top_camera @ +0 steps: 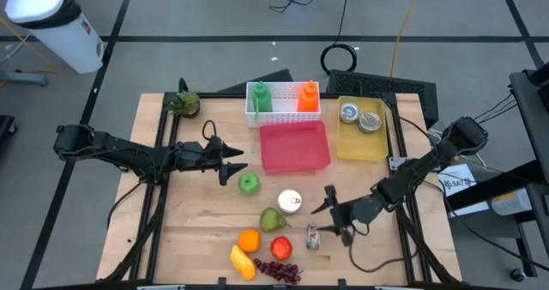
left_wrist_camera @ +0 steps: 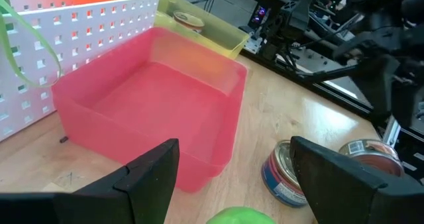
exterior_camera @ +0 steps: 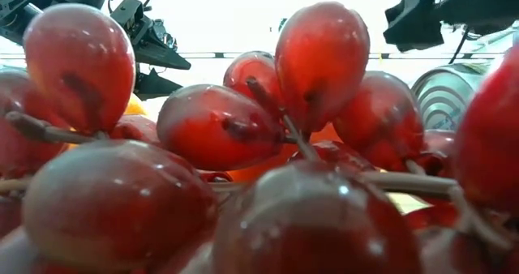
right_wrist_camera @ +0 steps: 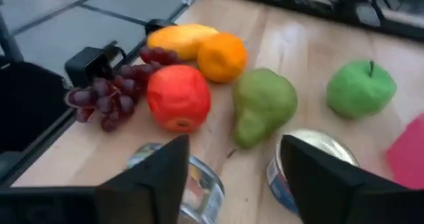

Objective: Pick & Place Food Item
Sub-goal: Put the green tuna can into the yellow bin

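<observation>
The small can [top_camera: 313, 237] lies on the desk [top_camera: 197, 230] just right of the red apple [top_camera: 280, 247], below the open fingers of the right gripper [top_camera: 328, 216], which grip nothing. Beyond the apple sit the pear [right_wrist_camera: 263, 105], orange [right_wrist_camera: 222, 56] and grapes [right_wrist_camera: 109, 95]. The left gripper [top_camera: 228, 166], fingers parted and empty, hovers over the green apple [top_camera: 249, 184], left of the pear.

Left arm reaching in from the left, left gripper [top_camera: 235, 172] hanging with fingers parted, right arm angling inward, right gripper [top_camera: 331, 214] spreading open
</observation>
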Motion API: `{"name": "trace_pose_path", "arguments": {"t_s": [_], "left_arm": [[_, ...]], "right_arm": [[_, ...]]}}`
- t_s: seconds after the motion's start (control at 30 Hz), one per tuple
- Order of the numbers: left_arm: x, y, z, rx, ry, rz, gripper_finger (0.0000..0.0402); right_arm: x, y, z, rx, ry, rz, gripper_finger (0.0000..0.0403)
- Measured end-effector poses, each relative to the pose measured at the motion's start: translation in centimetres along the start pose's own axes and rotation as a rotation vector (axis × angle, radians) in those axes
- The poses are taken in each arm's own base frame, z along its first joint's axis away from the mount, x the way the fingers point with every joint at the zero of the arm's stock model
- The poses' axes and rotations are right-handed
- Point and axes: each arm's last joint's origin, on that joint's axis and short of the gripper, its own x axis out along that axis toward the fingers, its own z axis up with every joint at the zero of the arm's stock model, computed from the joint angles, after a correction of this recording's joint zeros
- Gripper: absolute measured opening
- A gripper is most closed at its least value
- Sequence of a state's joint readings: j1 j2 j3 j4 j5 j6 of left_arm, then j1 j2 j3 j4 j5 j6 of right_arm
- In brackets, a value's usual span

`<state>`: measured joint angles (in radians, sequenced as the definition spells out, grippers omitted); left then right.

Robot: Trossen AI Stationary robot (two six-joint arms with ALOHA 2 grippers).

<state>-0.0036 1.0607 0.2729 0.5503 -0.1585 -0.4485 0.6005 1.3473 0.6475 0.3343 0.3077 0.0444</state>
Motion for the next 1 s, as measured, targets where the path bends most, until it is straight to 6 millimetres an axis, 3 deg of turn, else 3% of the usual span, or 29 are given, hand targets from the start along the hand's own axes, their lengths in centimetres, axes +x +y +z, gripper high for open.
{"name": "trace_pose_path", "arguments": {"t_s": [0.13,0.27,1.0], "left_arm": [[0.0,0.0,0.0,-0.002,0.0,0.0,0.0301],[0.0,0.0,0.0,-0.002,0.0,0.0,0.0301],[0.0,0.0,0.0,-0.002,0.0,0.0,0.0301]], "right_arm": [[0.4,0.2,-0.3,-0.095,0.01,0.0,0.0281],[0.8,0.4,-0.8,-0.116,0.036,0.014,0.0309],[3.0,1.0,-3.3,-0.188,0.139,0.053,0.0309]]}}
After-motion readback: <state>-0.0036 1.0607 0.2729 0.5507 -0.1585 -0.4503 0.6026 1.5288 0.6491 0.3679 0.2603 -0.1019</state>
